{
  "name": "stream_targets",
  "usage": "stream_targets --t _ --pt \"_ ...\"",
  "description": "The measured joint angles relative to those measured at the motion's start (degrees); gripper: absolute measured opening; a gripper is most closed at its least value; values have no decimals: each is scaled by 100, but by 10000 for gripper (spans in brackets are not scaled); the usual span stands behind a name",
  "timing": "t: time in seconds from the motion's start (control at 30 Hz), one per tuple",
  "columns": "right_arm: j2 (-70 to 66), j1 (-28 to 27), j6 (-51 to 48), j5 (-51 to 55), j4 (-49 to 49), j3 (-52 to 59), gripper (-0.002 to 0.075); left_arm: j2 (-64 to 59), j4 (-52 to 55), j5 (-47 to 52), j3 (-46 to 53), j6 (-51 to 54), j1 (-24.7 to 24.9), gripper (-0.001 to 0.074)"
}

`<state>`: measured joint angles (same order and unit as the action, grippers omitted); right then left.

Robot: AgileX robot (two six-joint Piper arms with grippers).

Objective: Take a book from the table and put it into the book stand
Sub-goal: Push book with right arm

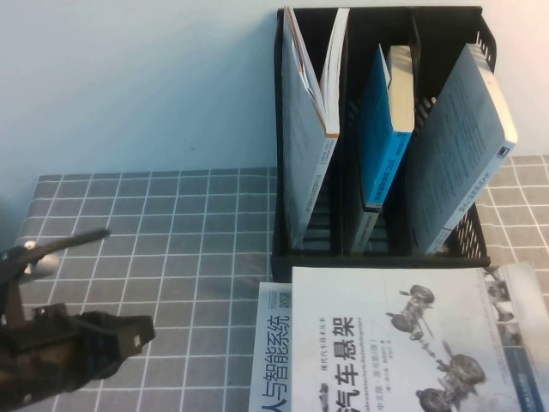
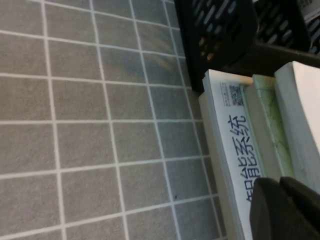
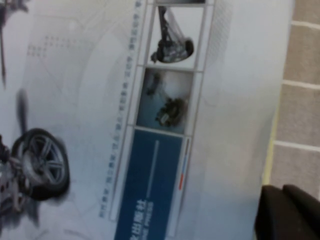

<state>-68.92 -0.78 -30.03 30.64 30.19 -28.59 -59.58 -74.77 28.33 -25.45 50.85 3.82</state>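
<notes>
The book (image 1: 403,343) is lying flat just before the book stand (image 1: 292,249); left gripper (image 1: 129,330) is hovering over open table (image 1: 171,223) leftward, right gripper (image 3: 290,215) is over the white cover; fingers' state: both shut, empty.

white book, blue lettering (image 1: 271,360) – bottom of stack | three books (image 1: 386,129) – in slots

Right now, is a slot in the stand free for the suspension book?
No: each slot of the stand holds a book. The suspension book lies before it; left gripper is away, right gripper hovers over it.

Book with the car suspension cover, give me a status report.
Left gripper low over table, left of the stack. Right gripper out of high view. Book flat atop stack, ungrasped. Book stand slots each hold a book.
</notes>
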Motion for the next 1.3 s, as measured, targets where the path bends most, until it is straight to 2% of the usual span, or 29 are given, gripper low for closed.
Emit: stream_targets --t 0.13,0.27,0.5,0.67,0.77,0.87,0.97,1.07,1.23,1.3 --pt "-122 0 -841 78 854 0 -3 -689 -731 105 -136 364 0 -2" --pt "-126 0 -1320 159 1239 0 -3 -1267 -1395 437 -134 812 -50 -2" --pt "-126 14 -1720 399 1496 0 -3 -2418 -2099 2356 -313 1402 -667 -2" --pt "-126 320 -1986 482 1594 0 -3 -3324 -2148 3498 -604 1486 -890 -2" --pt "-126 489 -2055 504 1594 0 -3 -3715 -2098 3630 -674 1495 -890 4" --pt "-126 537 -2078 516 1594 0 -3 -3979 -2021 3641 -704 1376 -878 44" --pt "-126 540 -2078 516 1602 0 -3 -4126 -2052 3652 -704 938 -858 58" --pt "-126 540 -2078 516 1615 0 -3 -4159 -2119 3652 -704 768 -880 51" --pt "-126 540 -2078 516 1650 0 -3 -4159 -2198 3665 -704 1408 -880 13" --pt "-126 540 -2090 516 1662 0 -3 -4159 -2198 3675 -704 1188 -880 5"
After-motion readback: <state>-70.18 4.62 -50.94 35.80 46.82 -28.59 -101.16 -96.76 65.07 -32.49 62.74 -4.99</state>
